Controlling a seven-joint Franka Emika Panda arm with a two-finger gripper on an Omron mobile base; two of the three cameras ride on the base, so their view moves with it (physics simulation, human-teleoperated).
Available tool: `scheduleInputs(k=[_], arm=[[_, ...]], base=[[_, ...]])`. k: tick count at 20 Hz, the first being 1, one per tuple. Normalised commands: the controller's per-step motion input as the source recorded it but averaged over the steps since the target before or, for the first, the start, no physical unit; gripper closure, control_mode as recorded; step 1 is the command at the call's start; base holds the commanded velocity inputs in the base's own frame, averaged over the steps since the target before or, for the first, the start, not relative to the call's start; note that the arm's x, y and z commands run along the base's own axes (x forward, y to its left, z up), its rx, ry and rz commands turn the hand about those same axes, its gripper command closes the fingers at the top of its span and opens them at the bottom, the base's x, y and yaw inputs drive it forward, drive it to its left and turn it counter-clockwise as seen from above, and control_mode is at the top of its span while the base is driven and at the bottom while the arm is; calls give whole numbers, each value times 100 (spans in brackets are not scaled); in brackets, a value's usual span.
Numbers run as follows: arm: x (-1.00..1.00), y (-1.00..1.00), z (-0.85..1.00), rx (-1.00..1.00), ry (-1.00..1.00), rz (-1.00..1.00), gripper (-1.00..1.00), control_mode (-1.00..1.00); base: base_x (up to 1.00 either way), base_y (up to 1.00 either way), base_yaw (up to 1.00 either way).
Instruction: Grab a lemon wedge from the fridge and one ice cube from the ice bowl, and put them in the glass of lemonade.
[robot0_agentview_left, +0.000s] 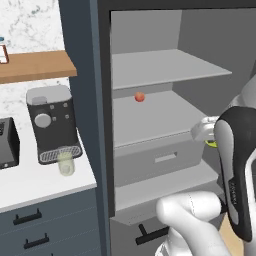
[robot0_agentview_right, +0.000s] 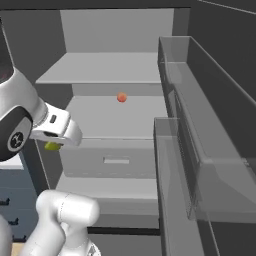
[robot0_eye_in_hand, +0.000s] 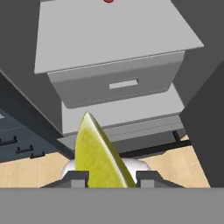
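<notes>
Pinched between the two dark tips of the gripper (robot0_eye_in_hand: 111, 178), the lemon wedge (robot0_eye_in_hand: 98, 155) stands point-up in the hand view — a yellow-green crescent with its broad end seated between the jaws, a hold that looks snug enough to keep the slice from tipping in transit. From the base cameras the wedge shows as a small yellow patch just under the white hand, which hangs in front of the open fridge (robot0_agentview_left: 150, 70), level with the grey drawer (robot0_agentview_left: 155, 162) and clear of its shelves. A small red fruit (robot0_agentview_left: 139, 97) sits alone toward the back of the middle shelf (robot0_agentview_right: 112, 120), well apart from the hand. The fridge door (robot0_agentview_right: 200, 150) stands swung wide at the right of the right base view, its clear bins facing inward, leaving room for the arm.

On the white counter (robot0_agentview_left: 35, 185) to the left, the glass of lemonade (robot0_agentview_left: 65, 163) waits just in front of the coffee machine (robot0_agentview_left: 52, 122) — the wedge's likely destination. By this reading the first pick is done; the ice cube is not yet fetched.
</notes>
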Motion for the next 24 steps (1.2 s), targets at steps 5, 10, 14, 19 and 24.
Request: scheduleInputs(k=[5, 10, 14, 19, 24], arm=[[-37, 0, -7, 0, 7, 0, 100, -100], [-5, 0, 0, 0, 0, 0, 100, 100], [0, 0, 0, 0, 0, 0, 100, 100], [0, 0, 0, 0, 0, 0, 100, 100], [0, 0, 0, 0, 0, 0, 100, 100]], base=[[0, 0, 0], [-9, 0, 0], [-99, 42, 0], [-66, 100, 0], [18, 100, -9]])
